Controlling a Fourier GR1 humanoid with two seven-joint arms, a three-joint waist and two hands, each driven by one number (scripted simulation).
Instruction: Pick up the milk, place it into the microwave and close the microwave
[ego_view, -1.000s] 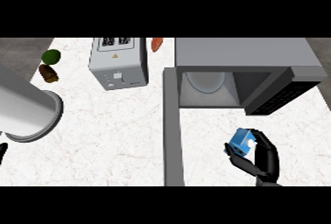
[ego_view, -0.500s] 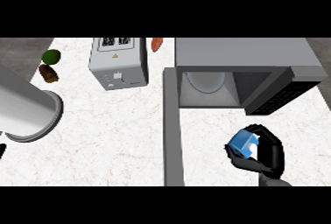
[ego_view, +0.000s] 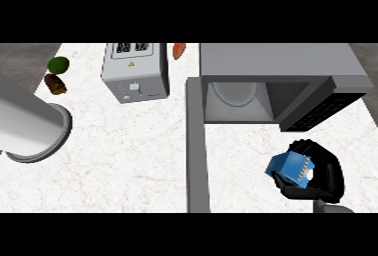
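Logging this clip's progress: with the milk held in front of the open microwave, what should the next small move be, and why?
Probably carry the milk forward and a little left toward the microwave opening. The right hand is curled round the carton, which is off the counter but short of the cavity, and the door stands swung open at the left, leaving the way in clear.

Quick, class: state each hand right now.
Right hand: shut on the small blue milk carton.
Left hand: not in view.

White marbled counter (ego_view: 133, 145) with toaster (ego_view: 135, 71), open microwave (ego_view: 277, 80), carrot (ego_view: 179, 50), avocado (ego_view: 58, 64).
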